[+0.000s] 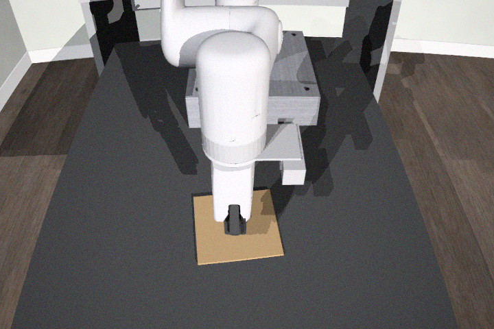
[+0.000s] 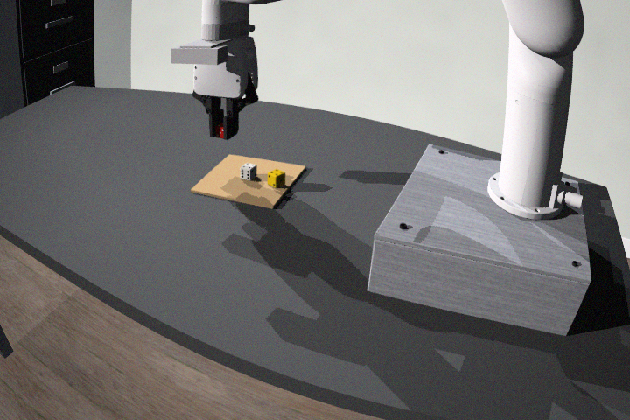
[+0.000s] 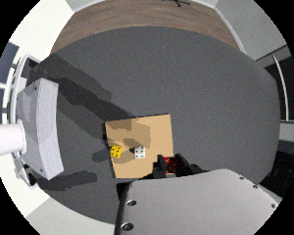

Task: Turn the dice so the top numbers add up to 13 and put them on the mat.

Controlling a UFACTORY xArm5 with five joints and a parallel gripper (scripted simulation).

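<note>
Overhead: gripper (image 1: 234,232) (image 2: 220,137) (image 3: 168,163) above mat (image 1: 216,248) (image 2: 209,185) (image 3: 159,124), midway between worktop's (image 1: 138,279) (image 2: 127,198) (image 3: 211,98) side edges. Exterior: red die (image 2: 220,131) (image 3: 171,165) gripped aloft; placing step, probably. Wrist: white die (image 2: 248,171) (image 3: 139,152), yellow die (image 2: 276,178) (image 3: 116,151) on mat; next, lower beside them, flat.

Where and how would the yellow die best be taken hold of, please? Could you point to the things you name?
The yellow die (image 2: 276,178) (image 3: 116,151) is best pinched mid-height on two opposite upright sides, with the gripper (image 2: 220,134) (image 3: 168,163) coming from straight above. It is a cube sitting flat on the mat (image 1: 216,248) (image 2: 221,186) (image 3: 162,129), and the white die (image 2: 248,171) (image 3: 139,152) stands apart from it.
</note>
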